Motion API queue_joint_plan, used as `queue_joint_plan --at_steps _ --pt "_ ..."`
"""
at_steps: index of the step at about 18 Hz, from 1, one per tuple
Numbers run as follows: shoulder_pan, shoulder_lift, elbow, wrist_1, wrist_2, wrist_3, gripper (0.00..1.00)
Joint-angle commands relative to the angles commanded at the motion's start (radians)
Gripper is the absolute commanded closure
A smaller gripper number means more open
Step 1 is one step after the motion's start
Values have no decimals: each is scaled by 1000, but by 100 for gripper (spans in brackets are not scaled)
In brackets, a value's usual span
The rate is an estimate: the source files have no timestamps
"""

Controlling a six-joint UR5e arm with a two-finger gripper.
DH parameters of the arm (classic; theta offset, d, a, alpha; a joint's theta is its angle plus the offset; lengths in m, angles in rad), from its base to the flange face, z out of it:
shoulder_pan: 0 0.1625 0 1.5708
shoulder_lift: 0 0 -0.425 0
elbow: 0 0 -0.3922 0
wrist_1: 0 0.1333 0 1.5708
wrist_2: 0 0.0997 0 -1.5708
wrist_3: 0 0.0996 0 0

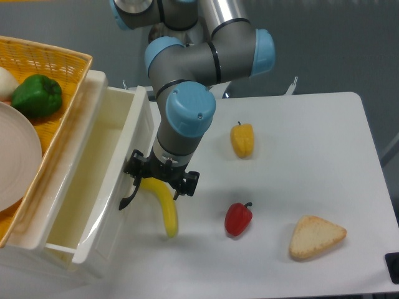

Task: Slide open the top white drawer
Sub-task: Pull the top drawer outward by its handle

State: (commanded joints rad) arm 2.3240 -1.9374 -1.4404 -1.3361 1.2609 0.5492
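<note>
Lab: robot arm (187, 81); toy food

Drawer (93, 187) left; banana (163, 208) right beside it.

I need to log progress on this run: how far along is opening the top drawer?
Partly done: the top white drawer stands partway out from the cabinet, its pale inside open to view. In hand: the gripper is at the black handle on the drawer front, its jaws wide open, above the banana. Left: perhaps a further stretch of pull, then backing the arm away.
</note>
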Motion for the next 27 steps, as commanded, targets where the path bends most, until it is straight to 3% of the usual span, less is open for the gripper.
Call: queue_joint_plan --at_steps 27 --pt "90 -15 25 12 14 37 0"
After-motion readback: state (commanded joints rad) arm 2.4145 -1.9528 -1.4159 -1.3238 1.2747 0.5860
